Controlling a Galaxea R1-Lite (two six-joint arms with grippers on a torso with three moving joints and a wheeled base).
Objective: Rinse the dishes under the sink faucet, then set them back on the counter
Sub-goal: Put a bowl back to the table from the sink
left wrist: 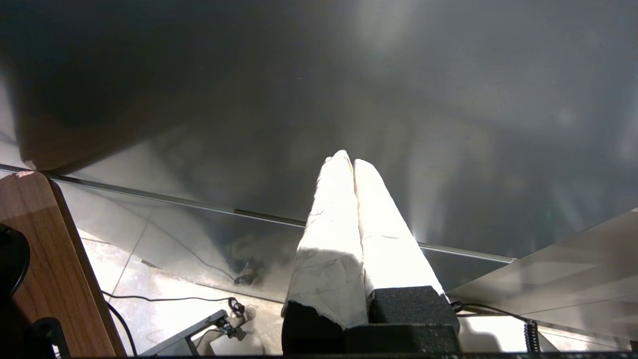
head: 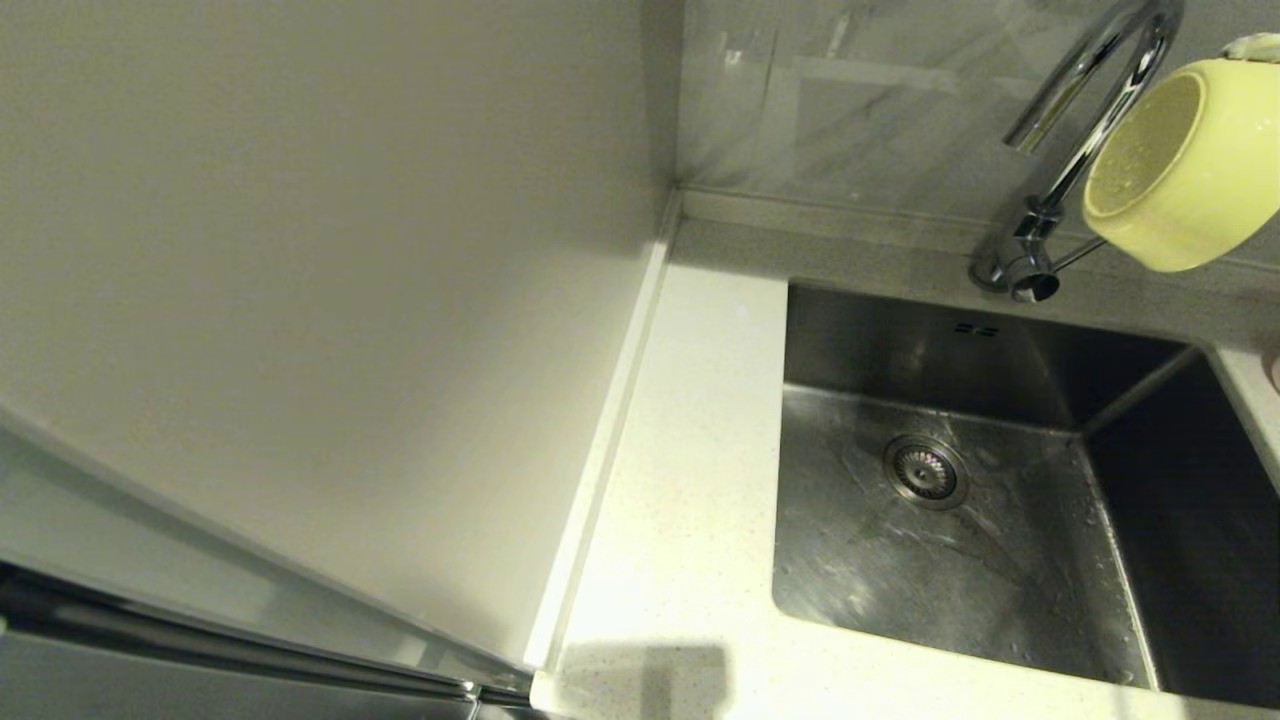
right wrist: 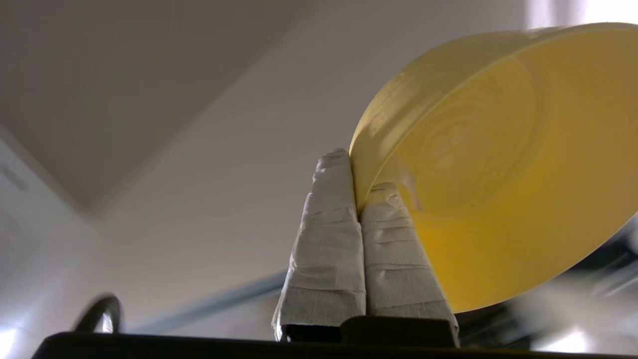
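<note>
The yellow-green bowl (head: 1180,165) hangs in the air at the far right, level with the sink faucet (head: 1090,110), tipped on its side with its mouth facing left. My right gripper (right wrist: 356,174) is shut on the bowl's (right wrist: 498,164) rim, one taped finger outside the wall and one inside. Only a taped fingertip (head: 1255,45) of it shows above the bowl in the head view. Below lies the wet steel sink (head: 1000,600) with its round drain strainer (head: 925,470). No water runs from the faucet. My left gripper (left wrist: 349,162) is shut and empty, parked low in front of a dark glossy cabinet front.
The speckled off-white counter (head: 680,480) runs along the sink's left side. A tall plain grey panel (head: 300,300) rises to the left of it. A pinkish rounded edge (head: 1273,370) peeks in on the counter at the right border. A marbled backsplash (head: 850,100) stands behind the faucet.
</note>
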